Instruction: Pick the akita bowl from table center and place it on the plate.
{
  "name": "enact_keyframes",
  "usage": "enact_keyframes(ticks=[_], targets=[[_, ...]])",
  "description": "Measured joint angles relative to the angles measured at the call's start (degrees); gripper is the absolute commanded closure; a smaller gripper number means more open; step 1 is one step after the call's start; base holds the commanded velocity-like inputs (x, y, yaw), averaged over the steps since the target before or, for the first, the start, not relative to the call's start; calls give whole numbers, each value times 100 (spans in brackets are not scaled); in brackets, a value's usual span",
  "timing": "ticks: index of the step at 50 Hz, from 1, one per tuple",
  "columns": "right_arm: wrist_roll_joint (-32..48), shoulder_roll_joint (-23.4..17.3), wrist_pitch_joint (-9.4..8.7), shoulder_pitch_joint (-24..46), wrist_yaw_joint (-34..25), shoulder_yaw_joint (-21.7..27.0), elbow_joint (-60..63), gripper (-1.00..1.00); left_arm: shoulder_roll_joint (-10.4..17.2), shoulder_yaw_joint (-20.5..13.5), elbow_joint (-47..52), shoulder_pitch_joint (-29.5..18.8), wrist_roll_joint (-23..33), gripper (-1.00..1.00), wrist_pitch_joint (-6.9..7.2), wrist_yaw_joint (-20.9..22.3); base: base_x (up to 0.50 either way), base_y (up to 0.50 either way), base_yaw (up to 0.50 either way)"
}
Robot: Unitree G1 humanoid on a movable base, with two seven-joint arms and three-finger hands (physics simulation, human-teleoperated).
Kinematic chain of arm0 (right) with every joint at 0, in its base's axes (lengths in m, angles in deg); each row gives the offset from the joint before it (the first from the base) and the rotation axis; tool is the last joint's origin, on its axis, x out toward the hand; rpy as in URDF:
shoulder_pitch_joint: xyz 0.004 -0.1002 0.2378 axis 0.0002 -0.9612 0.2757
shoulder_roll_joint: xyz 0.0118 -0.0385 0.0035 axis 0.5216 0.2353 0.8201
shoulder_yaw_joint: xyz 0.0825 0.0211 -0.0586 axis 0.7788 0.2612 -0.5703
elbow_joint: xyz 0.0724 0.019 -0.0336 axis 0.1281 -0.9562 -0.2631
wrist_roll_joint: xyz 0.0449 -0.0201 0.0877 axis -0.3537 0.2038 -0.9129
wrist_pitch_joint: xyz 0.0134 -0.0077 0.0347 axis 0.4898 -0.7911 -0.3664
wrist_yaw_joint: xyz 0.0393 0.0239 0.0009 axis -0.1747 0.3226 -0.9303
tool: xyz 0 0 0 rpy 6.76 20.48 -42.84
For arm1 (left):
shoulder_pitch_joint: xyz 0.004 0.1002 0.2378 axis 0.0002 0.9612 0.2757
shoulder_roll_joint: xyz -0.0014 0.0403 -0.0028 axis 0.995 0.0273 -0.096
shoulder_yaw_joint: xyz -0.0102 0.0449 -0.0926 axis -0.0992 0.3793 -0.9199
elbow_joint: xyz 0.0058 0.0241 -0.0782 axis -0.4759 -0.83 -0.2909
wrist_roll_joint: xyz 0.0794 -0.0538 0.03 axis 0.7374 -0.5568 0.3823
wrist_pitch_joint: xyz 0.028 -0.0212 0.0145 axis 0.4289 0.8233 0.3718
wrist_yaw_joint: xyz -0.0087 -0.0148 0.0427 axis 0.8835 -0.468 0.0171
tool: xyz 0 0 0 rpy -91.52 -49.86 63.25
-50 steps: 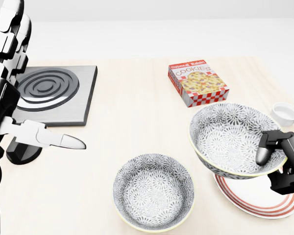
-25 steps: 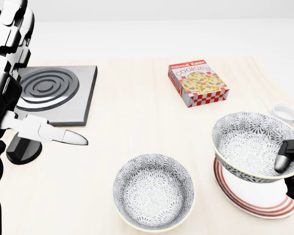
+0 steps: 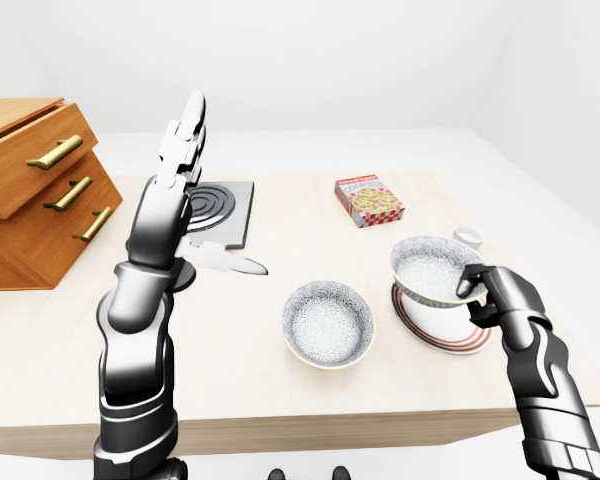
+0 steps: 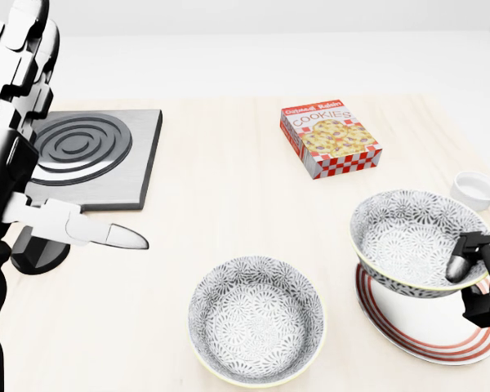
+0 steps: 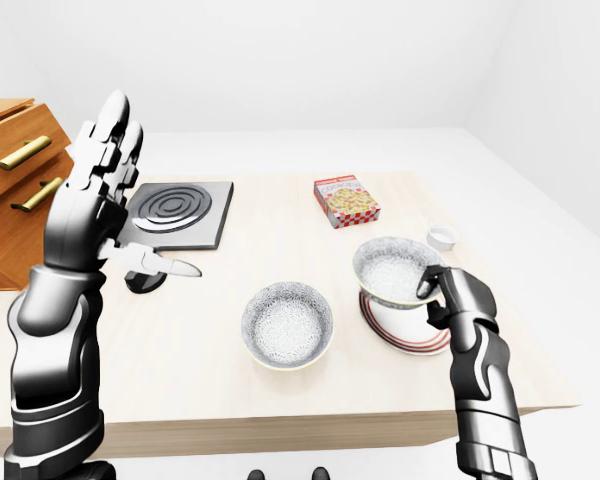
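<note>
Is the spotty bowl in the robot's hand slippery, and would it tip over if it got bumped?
Probably a bit slippery: the held bowl looks smooth and glazed, and the right hand grips only its rim. It looks stiff and breakable, like pottery. Its base looks narrower than its wide top, so it may wobble once set on the plate.

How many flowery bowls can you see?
2. The held bowl is gripped by the right hand over the striped plate, head view's right; the other bowl sits on the table, bottom middle.
</note>
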Motion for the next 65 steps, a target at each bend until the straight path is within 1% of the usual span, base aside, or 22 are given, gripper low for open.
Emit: enact_keyframes(ticks=[20,40,41,42,43,58,65], targets=[[-152,-120,0,-10,564,-79,-791,100,-49,5,23,152,30,-100,0,17,0,0,0],[-228,-199,0,-315,702,83,-855,99,-37,6,-29,95,38,-100,0,23,0,0,0],[-230,-194,0,-329,705,89,-844,54,-36,6,-26,93,39,-100,0,23,0,0,0],[-255,-188,0,-340,716,92,-834,-45,-36,7,-22,92,39,-100,0,23,0,0,0],[-307,-180,1,-342,735,99,-820,-100,-36,7,-16,91,40,-100,0,24,0,0,0],[-696,-102,1,-371,857,139,-692,-100,-38,4,39,105,43,-100,0,19,0,0,0],[-685,-38,1,-533,757,205,-401,-100,-37,-2,56,109,41,-100,0,17,0,0,0]])
